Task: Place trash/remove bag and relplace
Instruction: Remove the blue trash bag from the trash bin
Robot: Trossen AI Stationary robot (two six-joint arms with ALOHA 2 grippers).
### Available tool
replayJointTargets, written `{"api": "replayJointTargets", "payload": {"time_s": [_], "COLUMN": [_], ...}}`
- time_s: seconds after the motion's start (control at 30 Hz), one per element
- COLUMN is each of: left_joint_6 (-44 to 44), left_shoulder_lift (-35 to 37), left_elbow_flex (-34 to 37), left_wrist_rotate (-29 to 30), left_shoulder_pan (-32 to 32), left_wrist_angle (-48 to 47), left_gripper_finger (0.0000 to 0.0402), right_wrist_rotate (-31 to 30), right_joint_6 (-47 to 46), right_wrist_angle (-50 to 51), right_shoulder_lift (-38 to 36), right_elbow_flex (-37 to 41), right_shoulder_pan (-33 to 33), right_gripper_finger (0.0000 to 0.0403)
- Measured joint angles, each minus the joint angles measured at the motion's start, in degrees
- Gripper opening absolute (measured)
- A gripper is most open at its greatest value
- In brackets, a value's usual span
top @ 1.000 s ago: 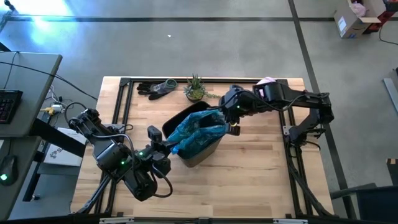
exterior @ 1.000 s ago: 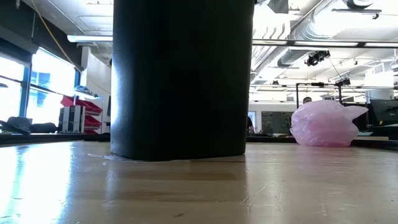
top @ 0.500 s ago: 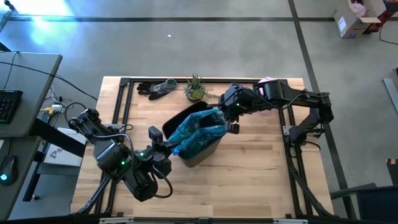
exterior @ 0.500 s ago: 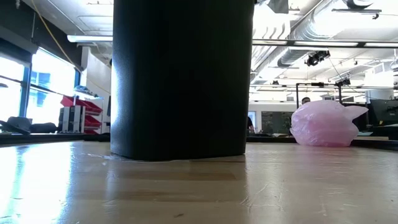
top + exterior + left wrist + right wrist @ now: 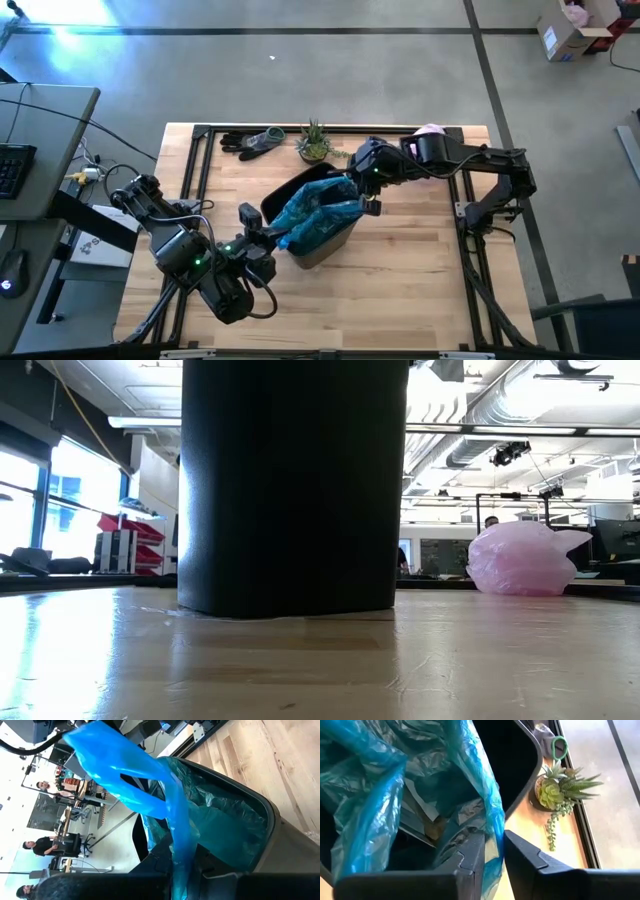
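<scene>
High view: black bin (image 5: 318,248) on counter (image 5: 400,290); left gripper (image 5: 268,240) fingers clamped on teal bag (image 5: 315,215); right gripper (image 5: 362,192) fingers pinching bag's opposite edge.

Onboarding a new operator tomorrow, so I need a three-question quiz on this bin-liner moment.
1. True or false: the teal bag sits in the black bin.
2. What does the left gripper pinch? A) plant B) the bag's blue drawstring C) gloves
3. Fill in: the right gripper has its fingers either side of the bag's ____.

Key: 1 true; 2 B; 3 edge.
</scene>
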State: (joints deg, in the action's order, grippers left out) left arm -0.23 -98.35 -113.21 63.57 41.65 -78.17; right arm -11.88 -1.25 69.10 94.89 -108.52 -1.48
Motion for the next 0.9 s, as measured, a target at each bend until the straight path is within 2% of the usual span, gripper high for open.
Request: {"api": "replayJointTargets", "payload": {"time_s": [0.2, 0.33, 0.53, 0.63, 0.83, 0.9], "left_joint_6": [-0.1, -0.1, -0.5, -0.6, -0.6, -0.6], "left_shoulder_lift": [0.0, 0.0, 0.0, 0.0, 0.0, 0.0], "left_elbow_flex": [0.0, 0.0, 0.0, 0.0, 0.0, 0.0], "left_wrist_rotate": [0.0, -0.2, -0.3, -0.4, -0.2, -0.1], "left_shoulder_pan": [0.0, 0.0, 0.0, 0.0, 0.0, 0.0], "left_wrist_angle": [0.0, 0.0, -0.7, -1.3, -1.3, -1.3], "left_gripper_finger": [0.0, 0.0, 0.0, 0.0, 0.0, 0.0], "right_wrist_rotate": [-1.5, -1.3, 1.3, 7.6, 27.2, 30.8], "right_joint_6": [0.9, 1.7, 2.0, 0.1, -7.8, -8.9], "right_wrist_angle": [-1.0, -1.3, -9.0, -13.1, -17.9, -20.3], "right_shoulder_lift": [0.0, -0.5, -4.1, -6.9, -9.7, -9.4], "right_elbow_flex": [0.6, 0.6, 0.6, 0.6, 0.6, 0.6], "right_shoulder_pan": [0.1, -0.1, -2.6, -3.3, -4.2, -5.4], "right_gripper_finger": [0.0049, 0.0009, 0.0, 0.0, 0.0, 0.0]}}
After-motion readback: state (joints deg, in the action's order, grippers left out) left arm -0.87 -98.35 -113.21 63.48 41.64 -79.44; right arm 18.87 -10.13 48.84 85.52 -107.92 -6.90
